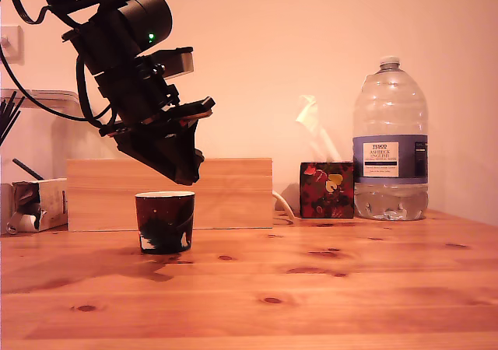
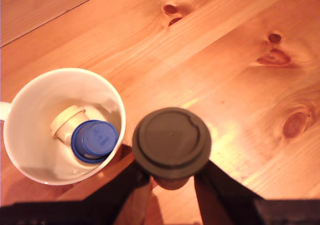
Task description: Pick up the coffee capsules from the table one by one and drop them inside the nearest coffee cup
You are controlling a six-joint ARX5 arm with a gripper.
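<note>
The gripper point(image 1: 185, 171) hangs in the upper left of the exterior view, tilted downward, its tip just above the rim of the coffee cup point(image 1: 165, 222) and toward that cup's right side. In the wrist view the gripper point(image 2: 171, 180) is clenched on a dark brown capsule point(image 2: 172, 143), whose round ridged lid faces the camera; a black finger point(image 2: 127, 190) presses on each side of the capsule body below the lid. The capsule is held just beside the cup's pale rim point(image 2: 121, 105), over bare table point(image 2: 240, 85) rather than over the opening. Inside the cup lie a blue capsule point(image 2: 94, 140) and a cream capsule point(image 2: 67, 123), touching each other (the blue one partly overlaps the cream one). In the exterior view the cup stands on the table point(image 1: 327, 295) at lower left of centre. Behind it a pale wooden box point(image 1: 233, 194) spans the mid-left. To the box's right, at centre right, stands a red floral tissue box point(image 1: 327, 189) with a tissue protruding, and beside that a large clear water bottle point(image 1: 390, 144). At the far left edge are a translucent container point(image 1: 39, 132) holding dark sticks and a small opened carton point(image 1: 35, 204). The table in front of the cup is open, knotty wood.
</note>
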